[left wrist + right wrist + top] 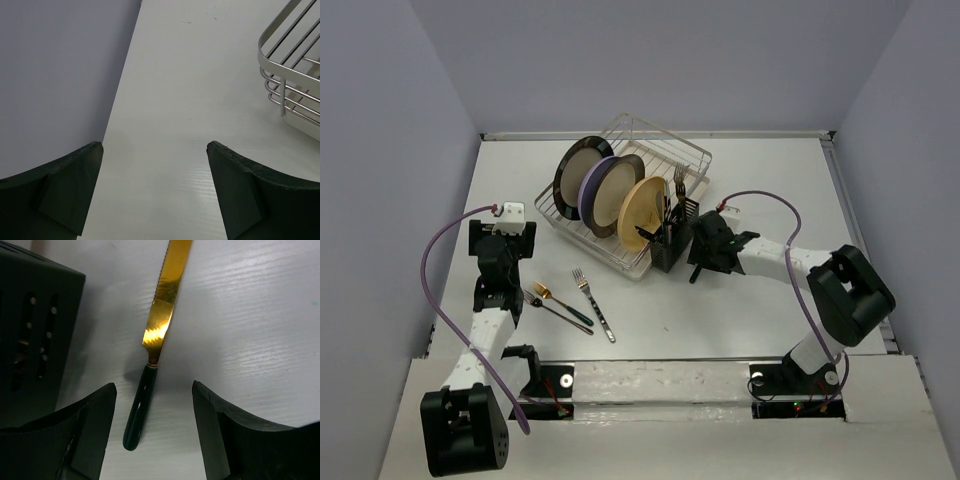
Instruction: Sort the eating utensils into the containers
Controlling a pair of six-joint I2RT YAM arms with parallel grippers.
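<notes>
The black slotted holder stands at the dish rack's front corner with several forks and knives upright in it. It also shows in the right wrist view. A knife with a gold blade and a dark green handle lies flat on the table beside it. My right gripper is open just above that knife, with one finger on each side of the handle; it also shows in the top view. Three forks lie on the table at front left. My left gripper is open and empty over bare table; it also shows in the top view.
A silver wire dish rack holds four upright plates; its corner shows in the left wrist view. The grey side wall is close on the left of my left gripper.
</notes>
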